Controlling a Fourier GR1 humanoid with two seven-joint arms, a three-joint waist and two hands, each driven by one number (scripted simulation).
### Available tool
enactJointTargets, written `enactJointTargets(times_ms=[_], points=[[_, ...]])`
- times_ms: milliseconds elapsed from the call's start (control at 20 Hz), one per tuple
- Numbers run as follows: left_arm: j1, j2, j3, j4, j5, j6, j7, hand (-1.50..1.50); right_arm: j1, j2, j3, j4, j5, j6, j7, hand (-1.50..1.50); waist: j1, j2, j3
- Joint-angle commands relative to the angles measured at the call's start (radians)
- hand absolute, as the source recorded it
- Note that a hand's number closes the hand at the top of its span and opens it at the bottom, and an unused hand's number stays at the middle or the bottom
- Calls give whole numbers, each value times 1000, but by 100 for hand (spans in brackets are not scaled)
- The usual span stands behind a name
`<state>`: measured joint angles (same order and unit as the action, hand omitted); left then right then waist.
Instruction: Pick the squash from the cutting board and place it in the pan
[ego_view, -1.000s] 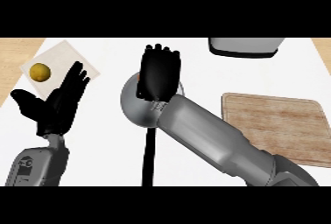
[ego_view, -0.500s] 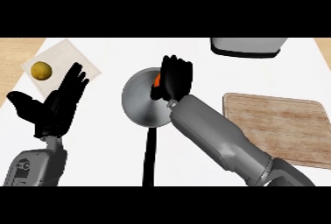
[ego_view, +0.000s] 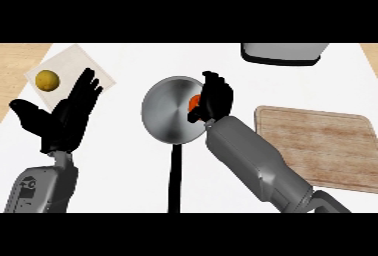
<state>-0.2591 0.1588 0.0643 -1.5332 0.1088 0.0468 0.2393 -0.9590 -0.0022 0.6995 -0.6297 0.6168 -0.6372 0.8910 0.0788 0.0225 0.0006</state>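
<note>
The orange squash (ego_view: 193, 103) shows only as a small patch just inside the right rim of the round silver pan (ego_view: 166, 112). My right hand (ego_view: 215, 98) hangs over that rim with its fingers curled round the squash and hides most of it. The pan's black handle (ego_view: 176, 175) runs toward the near edge. To the right lies the wooden cutting board (ego_view: 317, 145), with nothing on it. My left hand (ego_view: 63, 116) rests open at the left, fingers up, well apart from the pan.
A yellow round fruit (ego_view: 46, 79) sits on a pale mat (ego_view: 81, 60) at the far left, just beyond my left hand. A grey appliance (ego_view: 284, 53) stands at the far right edge of the white counter (ego_view: 133, 185).
My right hand has shifted right from over the pan's middle to its right rim and turned, so the orange squash now shows beside the fingers. The left hand has stayed put.
</note>
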Motion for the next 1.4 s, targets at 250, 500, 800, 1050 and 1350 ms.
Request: enactJointTargets(times_ms=[250, 500, 800, 1050, 1350], points=[[6, -17, 1, 24, -20, 25, -16, 0, 67, 2, -68, -103, -119, -340, -178, -150, -43, -12, 1], [-8, 15, 50, 29, -3, 29, -2, 0, 226, 2, -155, -292, -228, -423, -360, -150, -86, -17, 2], [111, 6, 25, -77, -26, 32, -19, 0, 538, -79, -130, -666, -365, -361, -588, -150, -90, -25, 1], [114, 7, 41, -46, -8, 16, -31, 0, 808, -220, -56, -978, -435, -271, -699, -150, -97, -26, 0], [92, 6, 32, -93, -9, 12, 31, 0, 969, -255, -108, -1045, -437, -233, -818, -150, -83, -23, 0]])
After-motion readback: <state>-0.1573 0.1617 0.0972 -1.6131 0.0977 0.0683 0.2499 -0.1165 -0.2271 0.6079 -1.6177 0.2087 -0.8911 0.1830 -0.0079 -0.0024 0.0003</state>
